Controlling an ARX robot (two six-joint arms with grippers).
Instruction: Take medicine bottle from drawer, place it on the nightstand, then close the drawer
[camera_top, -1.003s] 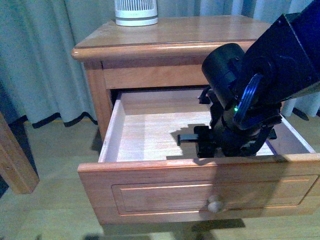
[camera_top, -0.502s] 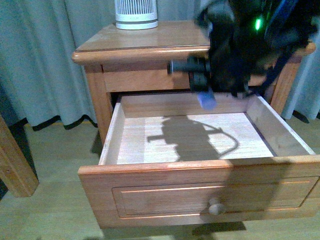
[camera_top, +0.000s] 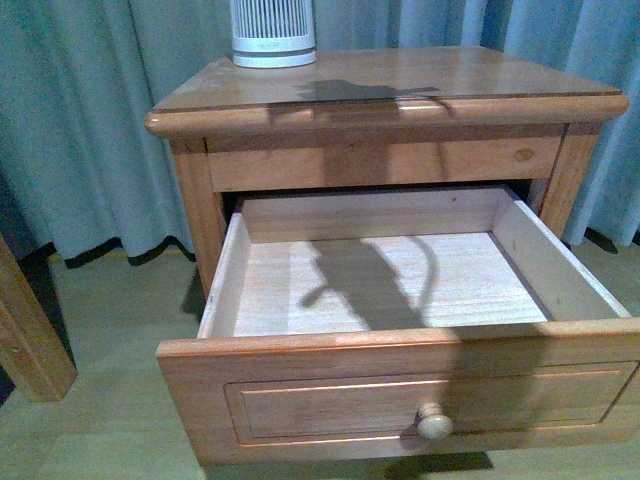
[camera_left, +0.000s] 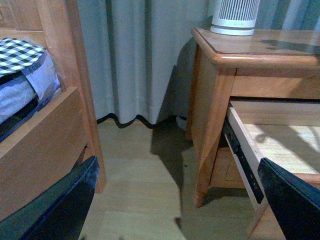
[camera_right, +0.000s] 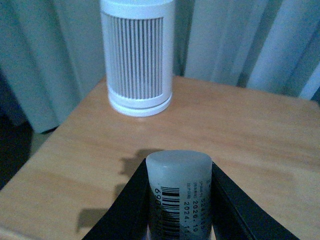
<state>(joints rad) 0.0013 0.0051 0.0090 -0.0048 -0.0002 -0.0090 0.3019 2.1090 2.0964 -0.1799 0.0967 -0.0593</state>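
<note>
My right gripper (camera_right: 178, 210) is shut on the medicine bottle (camera_right: 178, 187), a small white bottle with a barcode label, held above the nightstand's glossy top (camera_right: 240, 135). In the front view neither arm shows; only a shadow lies on the nightstand (camera_top: 400, 80) and in the drawer (camera_top: 400, 270), which stands pulled out with a pale bare interior and a round knob (camera_top: 434, 424). My left gripper (camera_left: 177, 200) is open and empty, low over the floor beside the nightstand (camera_left: 220, 55), with the drawer's side (camera_left: 240, 150) near one finger.
A tall white ribbed cylinder (camera_top: 272, 28) stands at the back left of the nightstand top, also in the right wrist view (camera_right: 136, 55). Blue-grey curtains (camera_top: 80, 120) hang behind. A wooden bed frame (camera_left: 55, 125) with checked bedding is across the wood floor (camera_left: 140, 185).
My right arm has risen out of the drawer and left the front view. The drawer now shows bare, and the arm's shadow has moved onto the nightstand top.
</note>
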